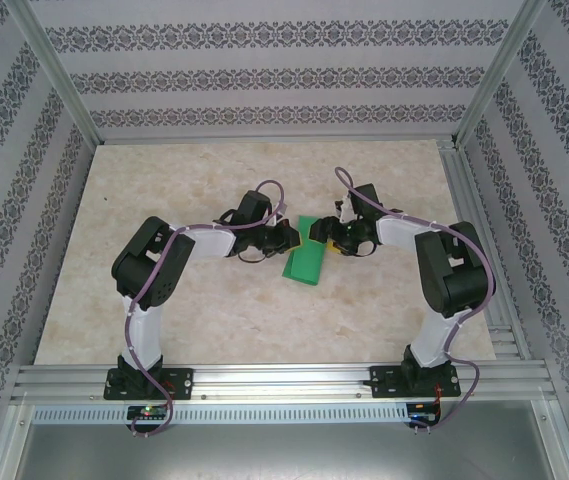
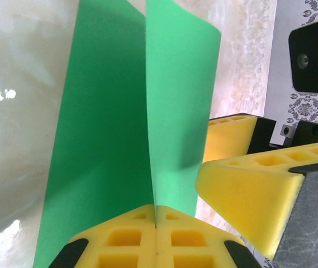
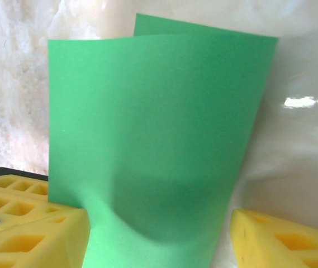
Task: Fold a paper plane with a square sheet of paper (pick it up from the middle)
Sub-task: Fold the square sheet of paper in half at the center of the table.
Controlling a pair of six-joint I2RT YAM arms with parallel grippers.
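While left gripper [image 2: 156,218] pinches it, folded sheet [image 1: 304,262] runs near-far.

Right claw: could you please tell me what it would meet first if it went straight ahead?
The paper, standing folded directly ahead of the right claw, likely very close.

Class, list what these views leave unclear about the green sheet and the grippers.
- Top external: the square sheet of paper is too small to show its layers; the left gripper and right gripper overlap its far end.
- Left wrist: the sheet's top is cut off by the frame's upper edge.
- Right wrist: the front layer hides most of the back layer; the frame's bottom cuts off its lower end.
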